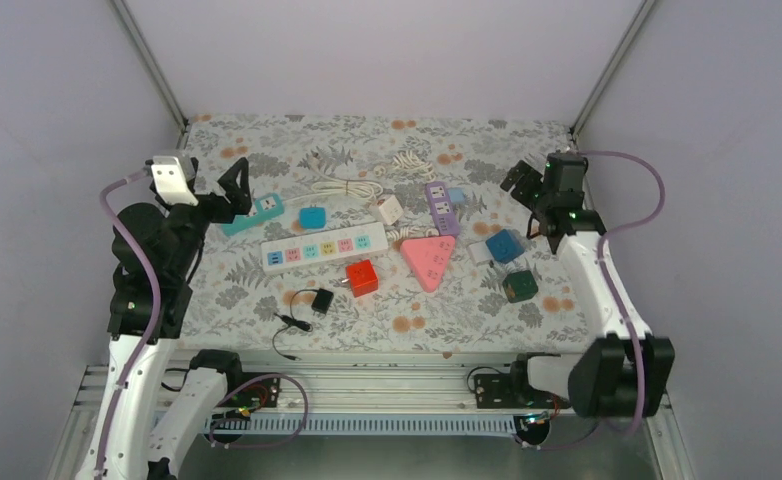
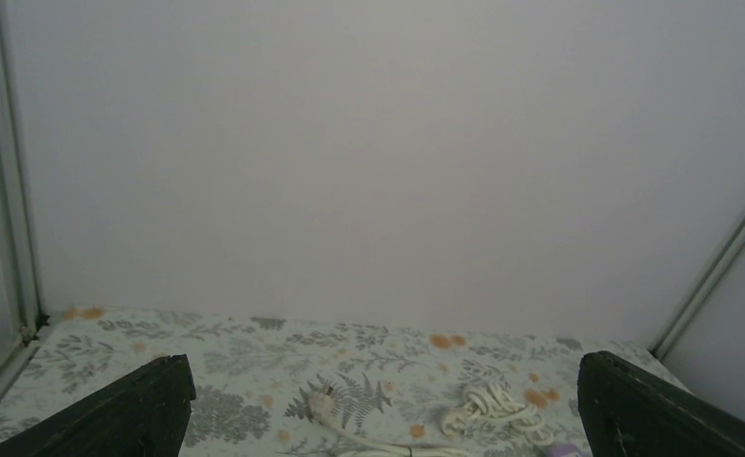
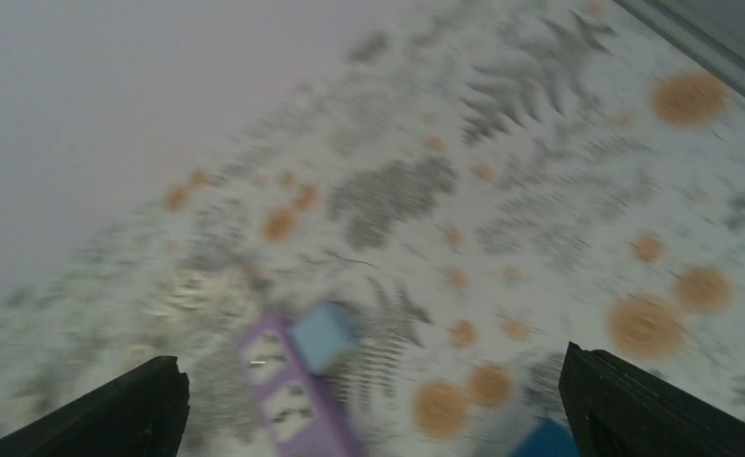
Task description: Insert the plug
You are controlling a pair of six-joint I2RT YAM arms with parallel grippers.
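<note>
while the left gripper (image 1: 235,190) and right gripper (image 1: 519,180) are held aloft, jaws wide apart (nothing gripped), no plug is yet taken; the black plug (image 1: 322,300) likely must be grasped next.

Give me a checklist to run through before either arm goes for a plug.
1. Left tool open and empty: ok.
2. Right tool open and empty: ok.
3. White power strip lying flat, sockets facing up: ok.
4. Black plug lying apart from the strip, nothing on top of it: ok.
5. Right wrist view sharp enough to aim by: not ok, blurred.
6. Plug prongs match the strip's sockets: cannot tell.
</note>
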